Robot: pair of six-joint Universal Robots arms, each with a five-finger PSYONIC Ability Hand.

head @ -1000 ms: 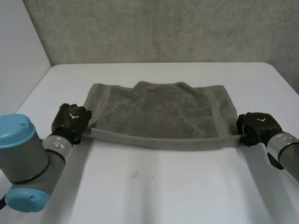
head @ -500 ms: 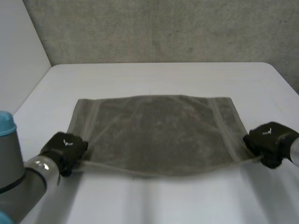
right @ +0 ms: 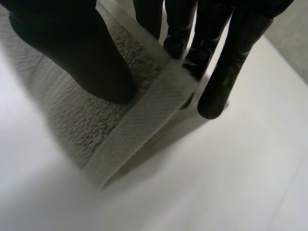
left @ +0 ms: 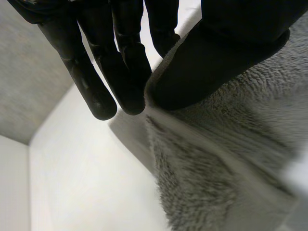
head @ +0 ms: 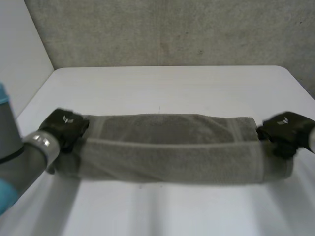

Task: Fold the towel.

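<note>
A grey towel (head: 172, 147) hangs stretched between my two hands above the white table (head: 172, 83), its lower part draping toward the front. My left hand (head: 64, 127) grips the towel's left end; in the left wrist view the thumb (left: 211, 62) presses the towel's edge (left: 202, 159) against the fingers (left: 125, 72). My right hand (head: 284, 129) holds the right end; in the right wrist view the thumb (right: 82, 57) pinches a banded corner (right: 144, 115) of the towel against the fingers (right: 226, 72).
A grey wall (head: 172, 29) stands behind the table's far edge, and a white panel (head: 19, 54) closes off the left side. Bare table lies beyond the towel and in front of it.
Both hands have lifted the towel's near edge up and carried it back toward the wall side, so the flat spread cloth now folds over itself into a narrow band between them.
</note>
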